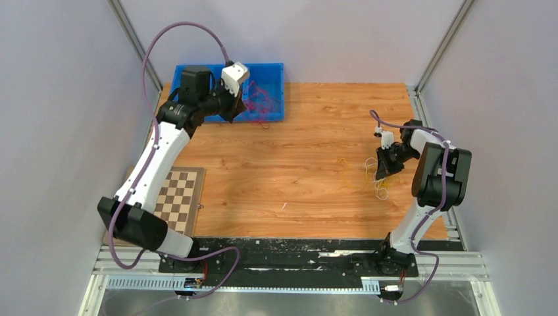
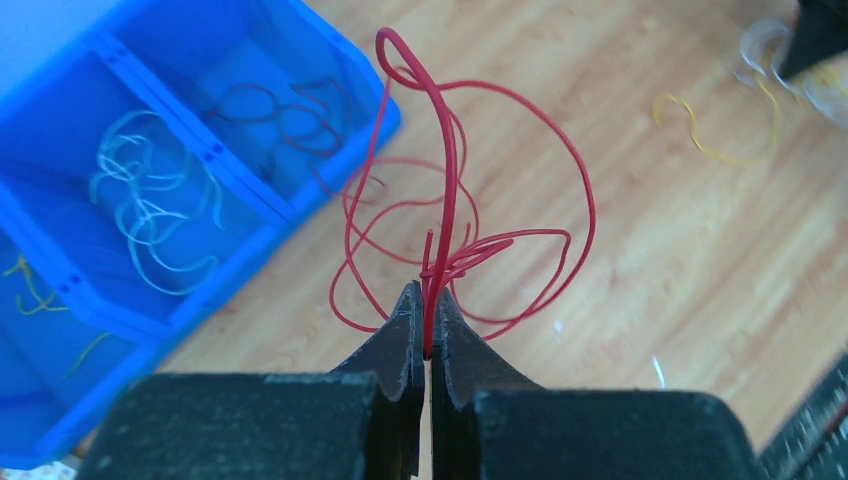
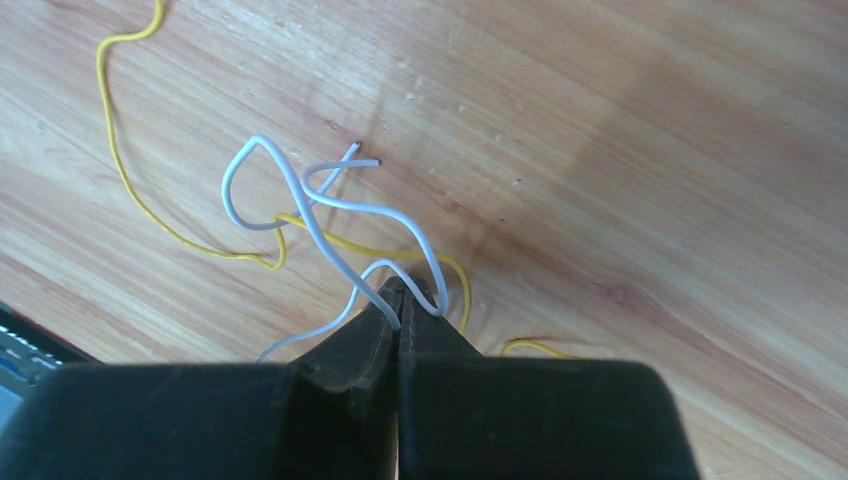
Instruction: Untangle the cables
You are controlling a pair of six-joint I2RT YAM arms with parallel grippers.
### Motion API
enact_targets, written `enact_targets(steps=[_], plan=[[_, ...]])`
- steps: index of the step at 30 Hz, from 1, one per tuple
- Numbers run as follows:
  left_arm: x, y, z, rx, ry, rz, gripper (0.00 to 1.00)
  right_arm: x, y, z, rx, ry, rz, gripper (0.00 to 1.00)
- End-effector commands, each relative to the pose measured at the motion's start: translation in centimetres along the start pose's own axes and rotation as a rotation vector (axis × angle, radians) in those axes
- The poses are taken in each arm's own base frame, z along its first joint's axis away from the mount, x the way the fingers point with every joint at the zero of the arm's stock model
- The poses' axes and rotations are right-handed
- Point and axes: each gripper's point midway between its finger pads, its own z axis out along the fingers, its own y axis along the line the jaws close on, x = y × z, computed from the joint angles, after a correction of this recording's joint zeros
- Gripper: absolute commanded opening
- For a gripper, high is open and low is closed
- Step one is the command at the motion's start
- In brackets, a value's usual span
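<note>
My left gripper is shut on a bundle of looped red cables, held above the wood just off the blue bin's corner. From above, the left gripper hangs at the bin's front edge with the red cables trailing from it. My right gripper is shut on a curly white cable that crosses a yellow cable lying on the table. In the top view the right gripper sits low at the table's right side, with yellow cable and white cable loops around it.
The blue bin stands at the back left. Its compartments hold pale cables, dark red cables and yellow cables. A checkerboard lies at the front left edge.
</note>
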Motion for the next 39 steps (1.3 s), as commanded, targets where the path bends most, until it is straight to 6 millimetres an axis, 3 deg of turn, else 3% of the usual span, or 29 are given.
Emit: enact_targets(steps=[1,2,3,4,5,6,7,8,9,10,11,12,13,14,16,18,20,21,22,23,24,25,26,27,28,29,33,39], plan=[[-4.2,5.0,2.9,-0.172,-0.091,-0.063,0.00,0.9,1.7,1.0,-0.086,0.043,0.052,0.00],[-6.0,5.9,3.1,-0.195,-0.136,-0.053,0.00,0.8,1.9,0.9,-0.094,0.037,0.058,0.00],[-5.5,7.1,4.6,-0.224,-0.118,-0.061,0.00,0.5,2.1,0.7,-0.098,0.030,0.063,0.00],[-7.2,8.1,4.9,-0.253,-0.163,-0.044,0.00,0.3,2.3,0.6,-0.107,0.024,0.068,0.00],[-6.4,9.8,6.8,-0.295,-0.139,-0.053,0.00,0.1,2.5,0.5,-0.113,0.020,0.074,0.00],[-8.3,11.0,6.9,-0.331,-0.193,-0.032,0.00,-0.1,2.7,0.3,-0.119,0.013,0.078,0.00],[-7.2,12.5,9.1,-0.359,-0.165,-0.036,0.00,-0.2,3.0,0.3,-0.124,0.011,0.082,0.00],[-9.0,13.5,9.4,-0.384,-0.212,-0.016,0.00,-0.3,3.1,0.3,-0.128,0.012,0.087,0.00],[-7.1,14.8,12.4,-0.393,-0.166,-0.016,0.00,-0.3,3.3,0.3,-0.131,0.015,0.088,0.00],[-9.1,15.5,12.4,-0.406,-0.198,0.001,0.03,-0.3,3.4,0.3,-0.132,0.017,0.087,0.00],[-5.5,16.4,15.8,-0.388,-0.091,-0.016,0.11,-0.3,3.6,0.2,-0.133,0.020,0.085,0.00],[-8.4,17.1,15.0,-0.406,-0.142,0.002,0.29,-0.4,3.7,0.1,-0.130,0.019,0.080,0.00],[-6.0,17.2,17.1,-0.370,-0.073,-0.018,0.37,-0.4,3.7,0.0,-0.126,0.017,0.074,0.00],[-8.4,17.6,16.1,-0.370,-0.127,-0.008,0.49,-0.5,3.7,-0.1,-0.122,0.013,0.067,0.00],[-8.8,17.5,15.9,-0.343,-0.149,-0.010,0.63,-0.9,3.9,-0.4,-0.122,0.000,0.048,0.00],[-8.8,16.5,15.0,-0.313,-0.166,0.015,0.68,-1.3,4.1,-0.4,-0.126,-0.008,0.036,0.00],[-9.2,15.2,12.8,-0.299,-0.179,0.040,0.70,-1.5,4.3,-0.3,-0.139,-0.010,0.031,0.00],[-7.2,14.6,13.2,-0.280,-0.128,0.014,0.70,-1.7,4.4,-0.2,-0.142,-0.013,0.027,0.00],[-7.3,14.0,12.2,-0.276,-0.125,0.003,0.70,-1.8,4.4,-0.2,-0.145,-0.015,0.026,0.00],[-4.8,13.4,12.6,-0.257,-0.066,-0.051,0.69,-1.9,4.4,-0.2,-0.147,-0.017,0.025,0.00],[-4.7,12.7,11.7,-0.237,-0.072,-0.077,0.69,-2.0,4.5,-0.2,-0.150,-0.020,0.022,0.00],[-2.0,11.8,12.3,-0.209,-0.028,-0.161,0.66,-2.0,4.6,-0.2,-0.152,-0.023,0.020,0.00],[-2.0,11.0,11.5,-0.177,-0.045,-0.194,0.65,-2.0,4.6,-0.2,-0.153,-0.022,0.023,0.00],[0.5,10.4,12.1,-0.158,-0.021,-0.282,0.61,-1.9,4.7,-0.2,-0.157,-0.024,0.023,0.00],[0.7,9.5,11.7,-0.134,-0.032,-0.311,0.59,-1.8,4.8,-0.2,-0.159,-0.023,0.025,0.00],[2.5,8.8,12.3,-0.117,-0.016,-0.374,0.55,-1.8,4.9,-0.2,-0.160,-0.022,0.024,0.00],[5.2,6.9,13.0,-0.073,-0.001,-0.492,0.51,-1.6,5.3,-0.4,-0.158,-0.026,0.027,0.00],[5.1,3.2,11.8,0.039,-0.041,-0.417,0.53,-2.5,8.2,-0.8,-0.201,-0.063,-0.014,0.00]])
